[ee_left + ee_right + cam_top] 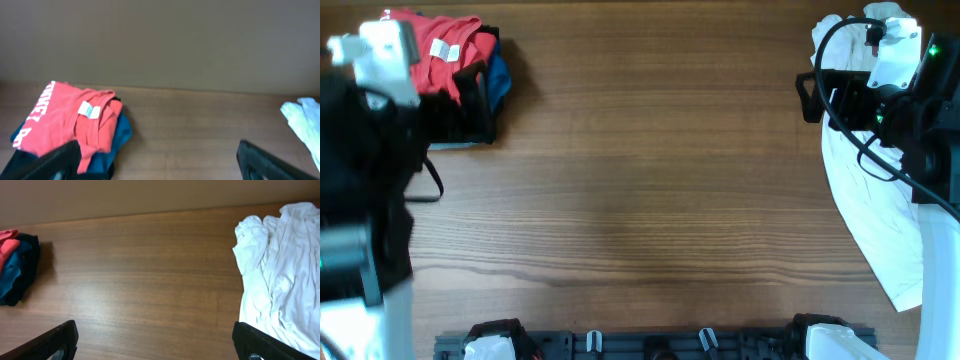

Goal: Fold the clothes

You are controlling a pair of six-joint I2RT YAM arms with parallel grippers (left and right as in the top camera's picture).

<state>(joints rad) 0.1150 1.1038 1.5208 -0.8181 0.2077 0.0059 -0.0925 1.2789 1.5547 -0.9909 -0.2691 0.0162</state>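
Observation:
A folded stack lies at the table's far left: a red shirt (445, 52) on top of blue (499, 78) and dark garments. It also shows in the left wrist view (60, 117) and small in the right wrist view (15, 267). A crumpled white garment (880, 210) lies along the right edge and shows in the right wrist view (282, 275). My left gripper (160, 162) is open and empty, high up near the stack. My right gripper (155, 342) is open and empty, over bare wood left of the white garment.
The wooden table (650, 170) spans the middle between the two piles. Black mounts (650, 345) line the front edge. A plain wall (165, 40) stands behind the table. The right arm's cables (860, 90) hang over the white garment.

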